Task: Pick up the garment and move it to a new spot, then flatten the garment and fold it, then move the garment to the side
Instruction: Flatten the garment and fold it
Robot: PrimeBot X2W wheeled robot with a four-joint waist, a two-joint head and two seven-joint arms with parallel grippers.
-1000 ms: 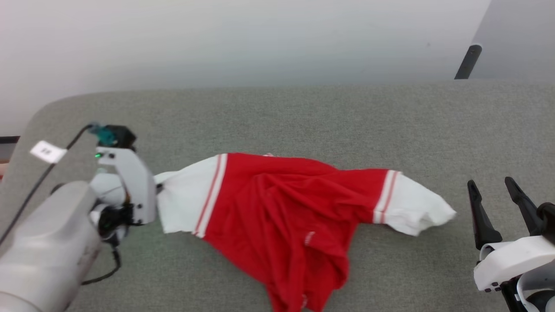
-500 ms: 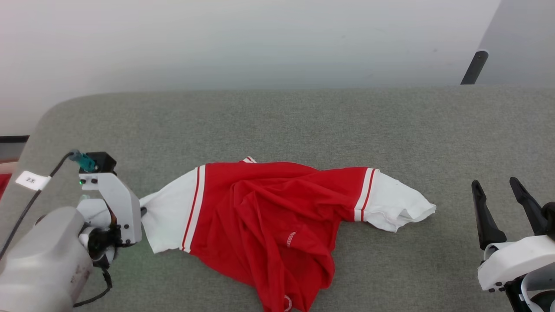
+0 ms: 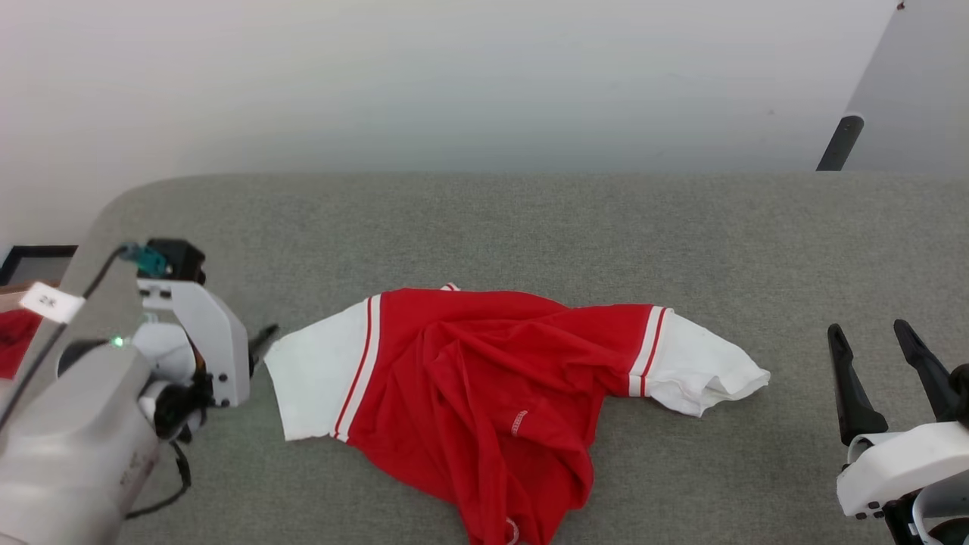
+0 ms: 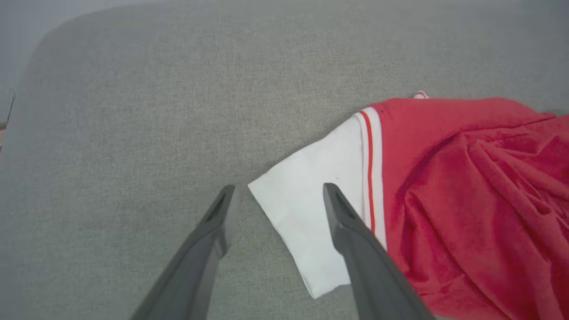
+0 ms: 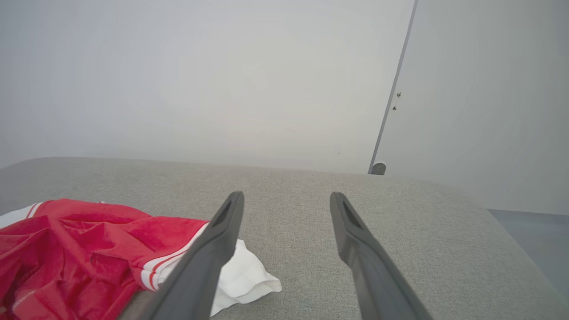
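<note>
Left gripper point(image 4: 279, 189) just released crumpled red white-sleeved jersey point(image 3: 469, 363) near left edge of grey fabric worktop point(image 3: 530, 227) — jaws apart, right gripper point(image 3: 867, 327) likewise — flattening looks next.

You have a grey fabric surface point(image 3: 530, 227), rounded corner at your left, pale wall point(image 3: 454, 76) behind; dark pole point(image 3: 839, 142) far right, red cloth scrap point(image 3: 11, 348) far left

Probably a test lab: grey fabric-covered table point(image 3: 530, 219) against a plain white wall point(image 3: 454, 76).
</note>
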